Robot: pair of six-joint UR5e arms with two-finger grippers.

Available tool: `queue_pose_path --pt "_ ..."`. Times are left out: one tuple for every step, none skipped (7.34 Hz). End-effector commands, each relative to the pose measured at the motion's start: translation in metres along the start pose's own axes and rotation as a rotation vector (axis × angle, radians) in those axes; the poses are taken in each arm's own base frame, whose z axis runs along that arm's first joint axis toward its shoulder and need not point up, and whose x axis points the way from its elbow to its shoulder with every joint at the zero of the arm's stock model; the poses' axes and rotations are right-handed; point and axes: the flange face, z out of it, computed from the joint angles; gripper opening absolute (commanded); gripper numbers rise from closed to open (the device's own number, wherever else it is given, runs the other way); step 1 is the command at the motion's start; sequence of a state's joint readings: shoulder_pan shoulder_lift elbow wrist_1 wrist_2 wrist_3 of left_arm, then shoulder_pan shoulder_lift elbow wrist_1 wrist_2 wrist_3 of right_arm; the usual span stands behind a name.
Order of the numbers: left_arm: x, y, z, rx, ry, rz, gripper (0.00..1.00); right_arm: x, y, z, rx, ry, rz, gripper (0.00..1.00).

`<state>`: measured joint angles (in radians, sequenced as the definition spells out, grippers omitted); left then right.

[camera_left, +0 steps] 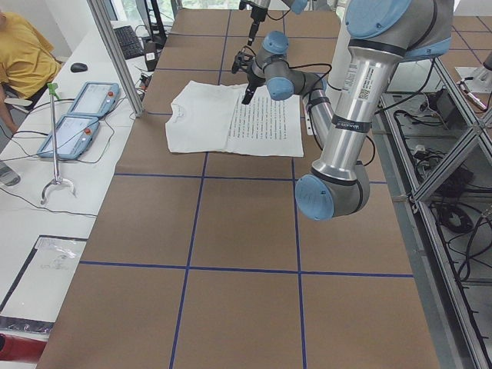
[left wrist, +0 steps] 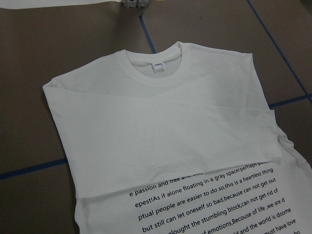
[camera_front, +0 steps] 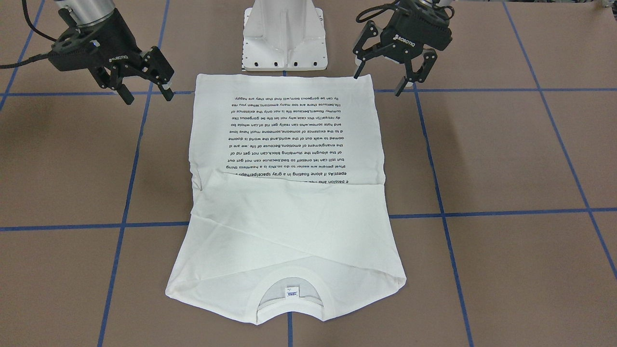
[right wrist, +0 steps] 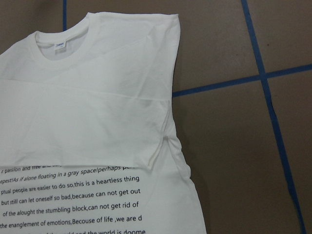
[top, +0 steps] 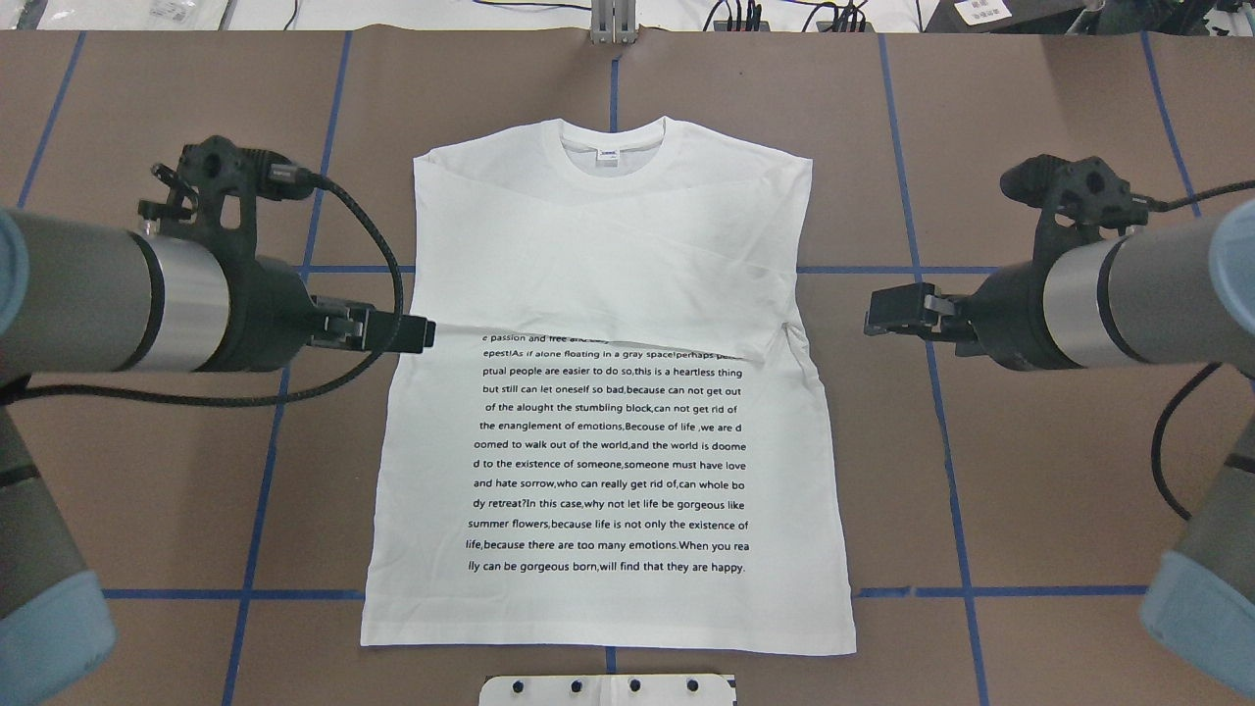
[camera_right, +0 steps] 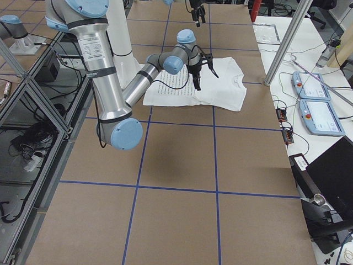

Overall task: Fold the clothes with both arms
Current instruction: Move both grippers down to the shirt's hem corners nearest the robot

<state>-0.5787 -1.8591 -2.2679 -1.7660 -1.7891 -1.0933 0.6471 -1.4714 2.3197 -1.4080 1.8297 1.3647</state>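
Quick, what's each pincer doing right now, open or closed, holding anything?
Left pincer: open, holding nothing, above the side edge of the shirt.
Right pincer: open, holding nothing, off to the shirt's side.

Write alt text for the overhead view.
A white shirt lies flat on a brown table, text up, sleeves folded across the chest. The left arm has its jaws at the shirt's edge in this view; the right arm is clear of it.
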Motion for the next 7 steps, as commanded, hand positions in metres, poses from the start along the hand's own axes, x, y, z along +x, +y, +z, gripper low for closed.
queue_pose_path --pt "0.013 0.065 0.017 -0.058 -0.016 -0.107 1.00 0.004 0.069 0.011 0.017 0.033 -0.004 1.00" --pt "0.014 0.104 0.035 -0.071 -0.058 -0.161 1.00 0.009 0.101 0.027 0.047 0.069 -0.017 1.00" --pt "0.014 0.146 0.047 -0.092 -0.068 -0.210 1.00 0.014 0.131 0.038 0.030 0.094 -0.033 1.00" --pt "0.010 0.191 0.060 -0.109 -0.102 -0.246 1.00 0.015 0.158 0.046 0.062 0.098 -0.037 1.00" --pt "0.003 0.222 0.076 -0.110 -0.145 -0.279 1.00 0.012 0.174 0.049 0.055 0.092 -0.046 1.00" --pt "-0.004 0.252 0.102 -0.114 -0.201 -0.306 0.99 0.010 0.181 0.049 0.062 0.084 -0.042 1.00" --pt "-0.011 0.260 0.112 -0.117 -0.227 -0.302 0.98 0.009 0.181 0.049 0.065 0.079 -0.043 1.00"
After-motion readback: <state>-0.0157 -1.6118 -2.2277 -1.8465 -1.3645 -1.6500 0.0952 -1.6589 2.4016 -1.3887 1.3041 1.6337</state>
